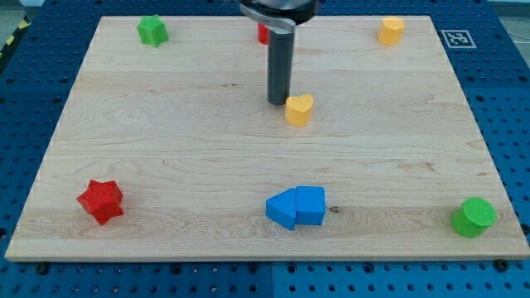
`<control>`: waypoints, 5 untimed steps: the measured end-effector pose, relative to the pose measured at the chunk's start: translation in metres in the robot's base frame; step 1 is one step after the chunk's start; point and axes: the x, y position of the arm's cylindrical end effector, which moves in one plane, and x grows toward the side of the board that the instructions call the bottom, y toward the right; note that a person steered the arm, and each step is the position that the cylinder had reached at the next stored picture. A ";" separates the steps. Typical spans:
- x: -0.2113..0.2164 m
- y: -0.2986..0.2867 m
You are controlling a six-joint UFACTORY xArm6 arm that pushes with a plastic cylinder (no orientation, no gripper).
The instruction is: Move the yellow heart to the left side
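Yellow heart (pixel 299 108) sits a little above the middle of the wooden board (pixel 166 149), slightly toward the view's right of centre. My tip (pixel 278 102) stands just at the heart's left edge, so close that I cannot tell whether the two touch or a sliver of wood lies between them; the rod rises straight up from there to the dark mount at the view's top. The rod has no jaws to open or close, and nothing is held by it. Partly hidden behind the rod near the top edge is a red block (pixel 262 34), its shape impossible to make out. A green star (pixel 152 31) lies in the top left corner area, and a yellow hexagonal block (pixel 391 31) lies near the top right. Toward the view's bottom left rests a red star (pixel 101 201). Near the bottom centre two blue blocks touch side by side: a blue triangular block (pixel 281 209) on the left and a blue cube on the right. A green cylinder (pixel 474 217) stands at the bottom right corner. The board rests on a blue perforated table (pixel 505 91).
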 end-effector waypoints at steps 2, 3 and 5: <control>-0.023 0.076; -0.002 0.128; 0.024 0.098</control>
